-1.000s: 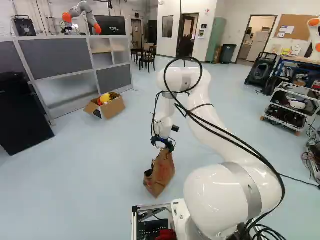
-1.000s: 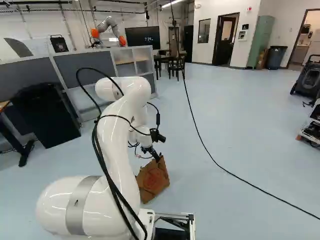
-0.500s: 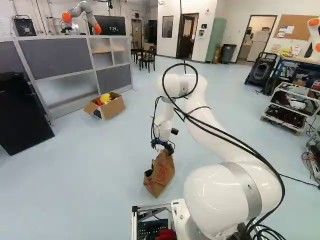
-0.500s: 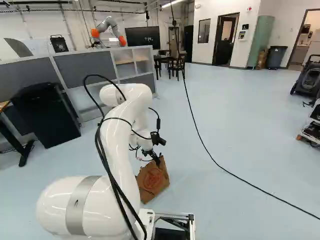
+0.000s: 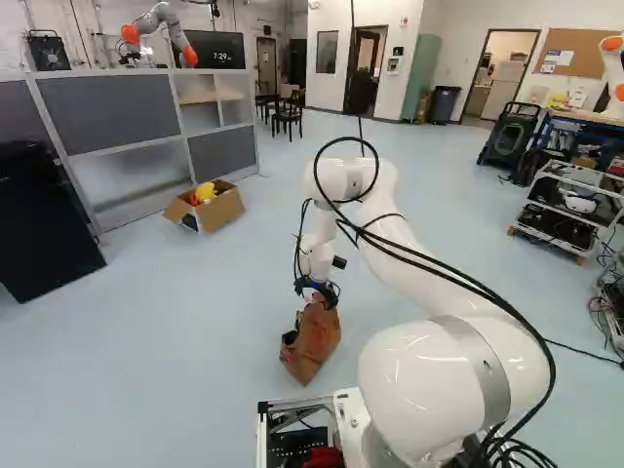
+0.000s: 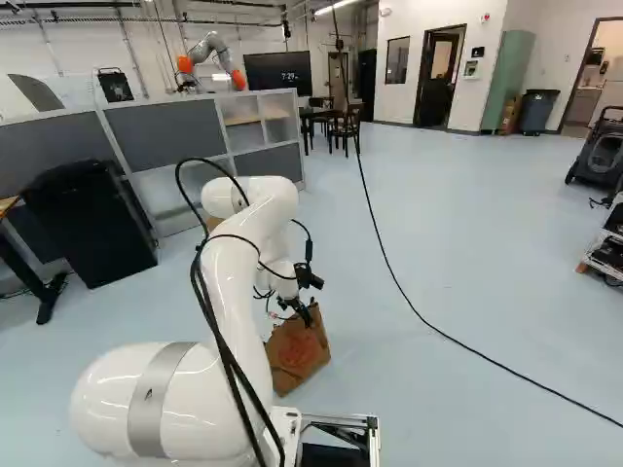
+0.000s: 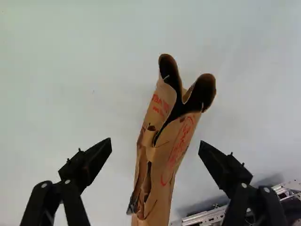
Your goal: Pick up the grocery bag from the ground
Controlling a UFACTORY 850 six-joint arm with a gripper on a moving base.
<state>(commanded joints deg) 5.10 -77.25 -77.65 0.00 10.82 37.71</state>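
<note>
Well, the brown paper grocery bag [image 5: 314,339] lies between the claw's [image 7: 155,142] two fingers [image 7: 93,159] and reaches out past their tips. Say twelve o'clock is straight out between the fingers: the bag's long way runs from six to just past twelve, with its open top at the far end. The claw is wide open and has hold of nothing, with a gap on each side. I think it needs to close across the thin sides.

The bag sits on the pale blue floor [image 5: 175,322]. Straight ahead being twelve, a black cabinet [image 5: 44,214] is at ten, a cardboard box [image 5: 222,209] at eleven, chairs [image 5: 285,116] at twelve, a cart [image 5: 556,222] at one.
</note>
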